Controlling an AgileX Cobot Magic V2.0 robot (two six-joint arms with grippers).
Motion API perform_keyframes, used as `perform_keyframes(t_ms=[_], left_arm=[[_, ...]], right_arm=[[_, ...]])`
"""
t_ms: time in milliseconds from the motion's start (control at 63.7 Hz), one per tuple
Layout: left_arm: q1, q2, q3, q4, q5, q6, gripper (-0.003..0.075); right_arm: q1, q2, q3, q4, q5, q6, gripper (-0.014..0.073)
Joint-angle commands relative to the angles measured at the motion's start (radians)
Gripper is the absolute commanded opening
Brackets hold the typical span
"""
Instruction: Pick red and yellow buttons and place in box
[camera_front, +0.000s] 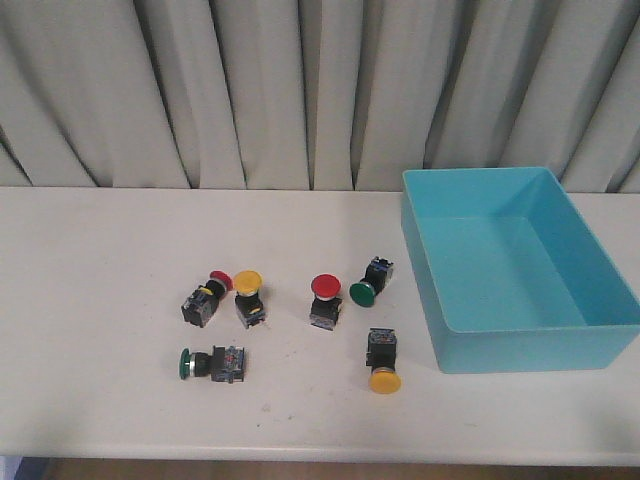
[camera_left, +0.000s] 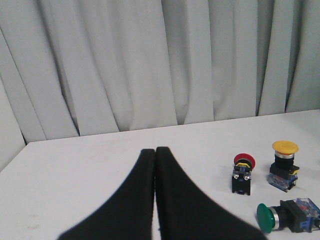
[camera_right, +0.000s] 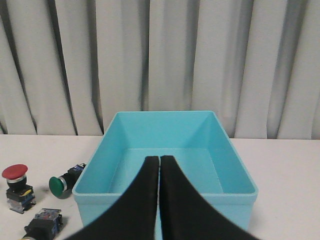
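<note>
White desk (camera_front: 100, 300) is carrying scattered red and yellow mushroom-capped push-button switches (camera_front: 325, 300) beside an empty turquoise plastic bin (camera_front: 520, 345), awaiting sorting; left tool (camera_left: 155, 151) and right tool (camera_right: 159, 159) are hanging closed, gripping nothing.

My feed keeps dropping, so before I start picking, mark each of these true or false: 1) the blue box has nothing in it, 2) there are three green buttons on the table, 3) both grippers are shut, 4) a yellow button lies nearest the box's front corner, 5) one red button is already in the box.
1) True: the box shows only bare floor.
2) False: only two, one green button beside the standing red button, another green button at the front left.
3) True: the left gripper and right gripper have fingers pressed together, holding nothing.
4) True: the yellow button.
5) False: both reds, including the left red button, sit on the table.
</note>
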Motion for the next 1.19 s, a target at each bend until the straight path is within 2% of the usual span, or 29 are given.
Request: perform_keyframes(t_ms=[0, 910, 1051, 1177], left_arm=[[0.002, -0.015, 0.053, -0.002, -0.068, -0.002, -0.0006], [0.002, -0.015, 0.039, -0.012, -0.083, -0.021, -0.0006], [0.002, -0.012, -0.047, -0.014, -0.092, -0.107, -0.0006], [0.002, 0.024, -0.202, -0.013, -0.049, -0.126, -0.0006]], right_arm=[[-0.006, -0.011, 0.006, -0.003, -0.068, 0.000, -0.0003], [-0.006, -0.011, -0.002, -0.007, -0.101, -0.002, -0.0003], [-0.006, 0.013, -0.107, -0.006, -0.055, 0.002, -0.0003], [-0.006, 0.088, -0.263, -0.008, 0.035, -0.002, -0.0003]])
